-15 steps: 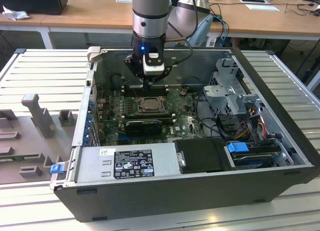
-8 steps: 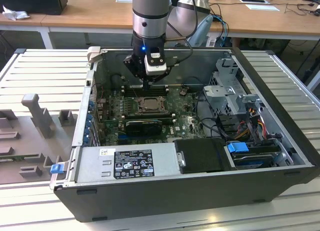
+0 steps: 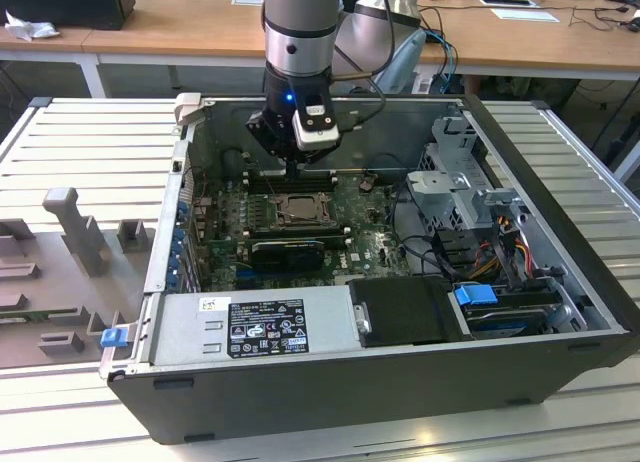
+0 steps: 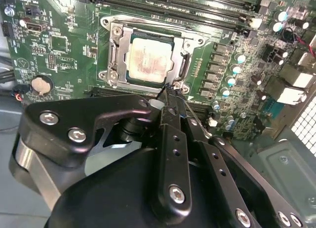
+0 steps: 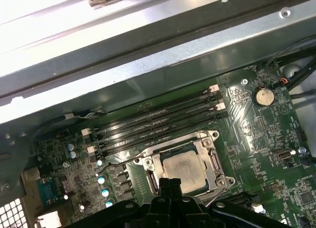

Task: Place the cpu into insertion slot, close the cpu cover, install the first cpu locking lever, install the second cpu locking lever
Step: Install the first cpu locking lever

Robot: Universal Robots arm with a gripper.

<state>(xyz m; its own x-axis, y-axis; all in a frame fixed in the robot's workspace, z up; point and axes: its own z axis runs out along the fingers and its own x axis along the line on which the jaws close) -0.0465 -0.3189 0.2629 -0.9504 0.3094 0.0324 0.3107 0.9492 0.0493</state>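
Start at the exterior view's centre: your gripper (image 3: 291,174) hangs off the arm inside the open computer case (image 3: 150,272), tip pointed down at the motherboard (image 3: 225,217). Directly beneath and just in front of that tip lies the insertion slot (image 3: 298,210), so the thing you are working on is under the tool, not off to a side.

In the second wrist view the cpu (image 4: 149,58) already sits flat inside the insertion slot (image 4: 114,45), its pale top showing through the window of the cpu cover (image 4: 183,65), which appears to lie down over it, though you cannot be sure it is fully seated. The gripper (image 4: 170,93) reaches to the near edge of the socket, right at the corner where a thin wire locking lever (image 4: 159,93) runs; the fingers look pressed together into a single narrow point, holding nothing.

The first wrist view gives you what the other lacks: the cpu (image 5: 183,168) with the long black memory slots (image 5: 158,117) lying beyond it from the gripper (image 5: 169,184), their long axis running across your line of approach, and a second locking lever (image 5: 126,161) stretched out beside the socket.
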